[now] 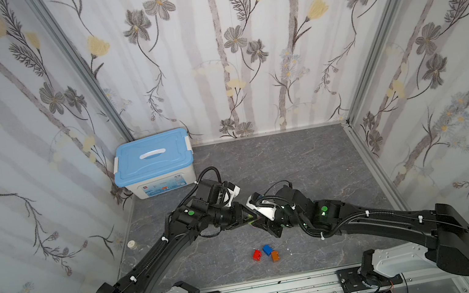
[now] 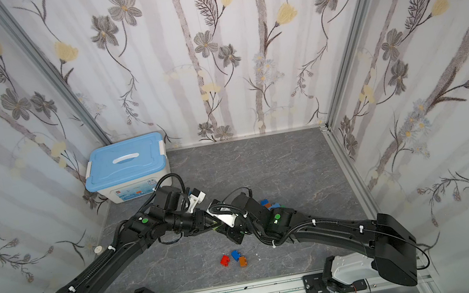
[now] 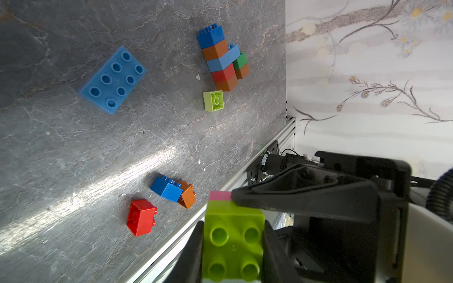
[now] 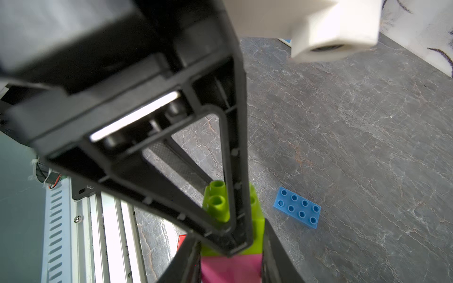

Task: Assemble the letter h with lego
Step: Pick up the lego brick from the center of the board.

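Grey marbled tabletop fills the lower middle of both top views, and over its centre we see the left gripper and the right gripper set tip to tip, a sliver of lime between them; a red brick, a blue brick and an orange brick lie loose lower in the frame. In a top view the part-built stack peeks out just beside the right arm, so we judge that arm nearer to it. In the left wrist view the left jaws are clamped on the lime brick at lower centre, studs toward the camera, and the pink brick sits against its far face, where a right finger reaches in from the frame's right. In the right wrist view the right jaws are closed on the pink brick at bottom centre, lime directly beyond: the pair's long axis runs from one gripper straight to the other, so we judge the next move a push along that line.
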Controlling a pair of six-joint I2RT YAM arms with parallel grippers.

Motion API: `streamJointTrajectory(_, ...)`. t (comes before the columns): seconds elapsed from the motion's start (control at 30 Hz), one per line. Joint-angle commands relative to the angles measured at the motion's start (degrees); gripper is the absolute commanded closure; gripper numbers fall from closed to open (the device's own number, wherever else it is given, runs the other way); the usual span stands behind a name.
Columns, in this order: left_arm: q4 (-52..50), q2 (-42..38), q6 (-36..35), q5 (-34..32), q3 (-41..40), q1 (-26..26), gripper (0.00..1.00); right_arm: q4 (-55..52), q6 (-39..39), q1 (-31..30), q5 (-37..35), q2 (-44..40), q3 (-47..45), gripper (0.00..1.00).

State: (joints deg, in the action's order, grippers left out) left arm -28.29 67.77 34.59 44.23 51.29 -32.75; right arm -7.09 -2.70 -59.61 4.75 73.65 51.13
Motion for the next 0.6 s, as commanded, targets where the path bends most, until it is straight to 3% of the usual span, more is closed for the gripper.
streamJointTrajectory(0.0,1.10,0.09,-0.26,3.04,1.49,-0.68,0.78,2.70,0.59,-0.19,-0.54,0.01,-0.11,0.72)
streamJointTrajectory(0.17,-0.52,1.02,-4.07,2.42,4.01,-3.04,0.86,3.59,-0.42,-0.12,-1.91,-2.49,-2.01,0.62)
streamJointTrajectory(0.27,-2.58,2.07,-6.53,-0.79,5.56,-3.63,0.87,3.28,-0.40,-0.07,-4.02,-4.92,-3.47,0.40)
streamJointTrajectory(0.37,-5.79,3.40,-10.05,-7.57,7.42,-3.77,0.87,1.97,0.20,0.29,-6.13,-7.47,-5.82,0.29)
streamJointTrajectory(0.5,-8.29,6.59,-15.96,-18.39,9.95,-5.06,0.91,0.77,-1.73,2.51,-8.06,-11.92,-10.29,0.24)
streamJointTrajectory(0.57,-9.34,9.02,-20.10,-23.90,11.43,-6.47,0.92,0.92,-4.34,4.21,-9.70,-14.41,-12.63,0.16)
